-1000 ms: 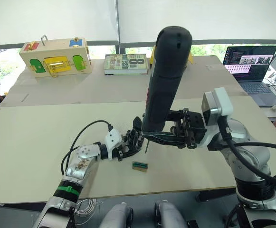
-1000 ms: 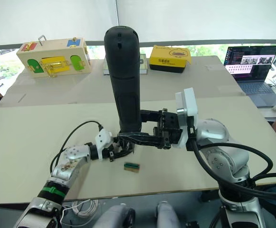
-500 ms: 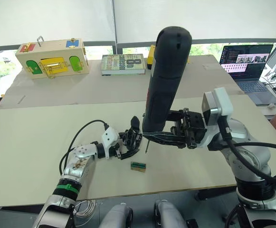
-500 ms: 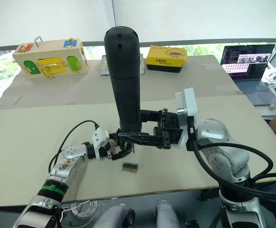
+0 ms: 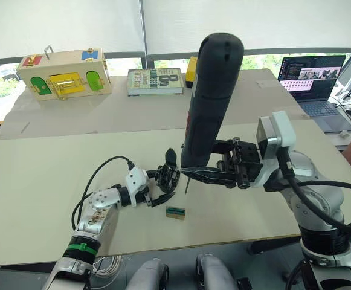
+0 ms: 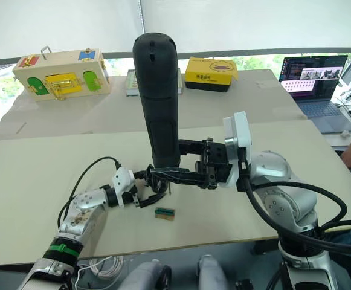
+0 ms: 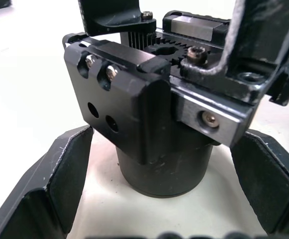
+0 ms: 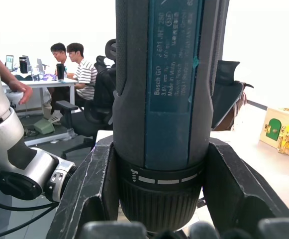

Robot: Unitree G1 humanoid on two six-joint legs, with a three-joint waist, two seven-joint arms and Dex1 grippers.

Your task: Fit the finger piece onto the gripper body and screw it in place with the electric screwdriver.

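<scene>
Table (image 5: pixel 42 181): pale board top, laptop (image 5: pixel 311 78) far right, latch box (image 5: pixel 66 74) and book (image 5: pixel 154 80) far left-centre, window behind. Right gripper (image 5: pixel 190 175) clamps the electric screwdriver (image 5: pixel 210 103) upright at centre, bit just below the jaws of the gripper body (image 7: pixel 149 124). Left gripper (image 5: pixel 166 181) brackets that body, fingers (image 7: pixel 54 184) spread, apparently not touching. Finger piece (image 5: pixel 170 157) seems seated on top. Likely step: driving the screw; next, align the bit. Green-tan piece (image 5: pixel 176 212) lies nearer.

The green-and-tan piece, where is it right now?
In the left eye view the green-and-tan piece lies flat on the table, near its front edge, just in front of the left gripper.
</scene>
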